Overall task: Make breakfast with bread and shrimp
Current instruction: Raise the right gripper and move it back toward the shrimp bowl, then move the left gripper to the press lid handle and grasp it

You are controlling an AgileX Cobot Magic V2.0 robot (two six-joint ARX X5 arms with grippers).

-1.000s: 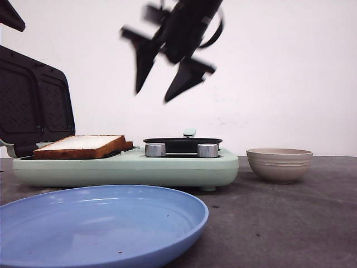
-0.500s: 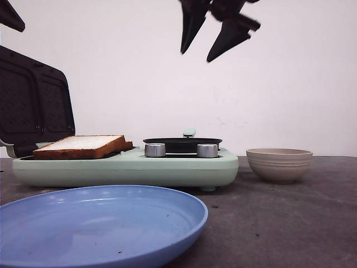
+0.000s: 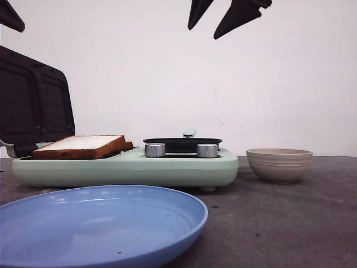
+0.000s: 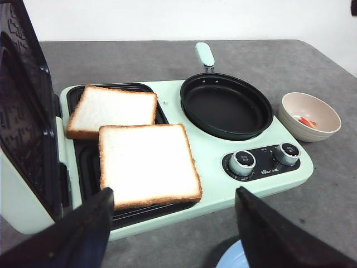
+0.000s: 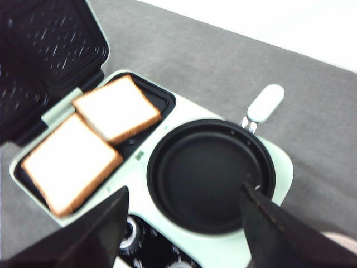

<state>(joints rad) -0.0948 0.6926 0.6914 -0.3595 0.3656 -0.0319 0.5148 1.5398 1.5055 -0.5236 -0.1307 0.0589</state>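
Two slices of bread lie on the dark grill plates of the mint-green breakfast maker [image 3: 128, 167]: the near slice [image 4: 148, 164] overlaps the far slice [image 4: 111, 109]. Both show in the right wrist view, the near slice [image 5: 70, 162] and the far slice [image 5: 117, 107]; the front view shows them edge-on [image 3: 83, 144]. An orange shrimp piece [image 4: 307, 121] lies in the beige bowl [image 4: 309, 115]. My left gripper [image 4: 174, 192] is open and empty, in front of the maker. My right gripper [image 3: 203, 32] is open and empty, high above the black pan [image 5: 209, 173].
The maker's grill lid [image 3: 33, 106] stands open at the left. Two silver knobs [image 3: 181, 149] sit at the maker's front. The beige bowl [image 3: 279, 163] stands right of the maker. A blue plate [image 3: 100, 223] lies in front. A dark arm part [image 3: 11, 17] shows top left.
My right gripper has risen and moved right, from mid-height above the maker to the top of the front view. The bread, bowl and plate have not moved.
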